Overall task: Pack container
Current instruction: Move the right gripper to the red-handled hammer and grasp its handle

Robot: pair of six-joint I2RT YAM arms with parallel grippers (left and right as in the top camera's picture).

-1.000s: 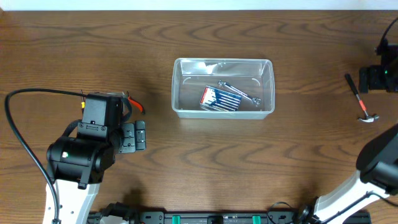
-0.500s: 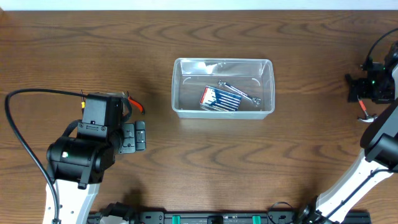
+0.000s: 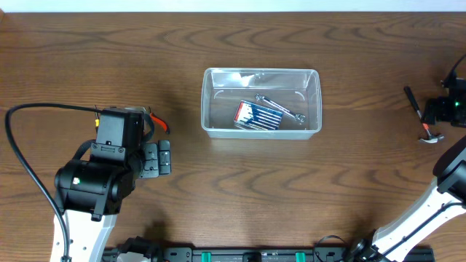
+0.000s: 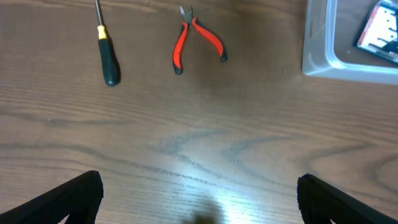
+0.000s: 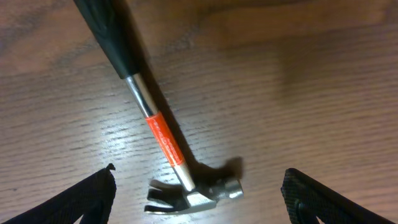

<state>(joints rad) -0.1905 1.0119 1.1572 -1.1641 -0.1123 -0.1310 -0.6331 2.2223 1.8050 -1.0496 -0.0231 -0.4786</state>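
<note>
The clear plastic container [image 3: 206, 102] stands at the table's middle; its corner also shows in the left wrist view [image 4: 317, 56]. In it lie a blue case of bits [image 3: 256, 115] and a metal wrench [image 3: 280, 108]. A hammer [image 3: 421, 116] with a black grip and an orange band lies at the far right. My right gripper [image 3: 439, 112] hovers just beside it. In the right wrist view it is open [image 5: 198, 190] with the hammer [image 5: 163, 138] between its fingers, apart from both. My left gripper [image 3: 162, 158] is open and empty [image 4: 199, 193] above bare wood.
Red-handled pliers [image 4: 196, 40] and a black-handled screwdriver [image 4: 106, 50] lie on the table ahead of the left gripper, left of the container. In the overhead view the left arm hides most of them; only a pliers handle [image 3: 160, 124] and a bit of the screwdriver show.
My right gripper swung left over the hammer, then came back right and a little nearer. The hammer lies where it was. The left arm has not moved.
</note>
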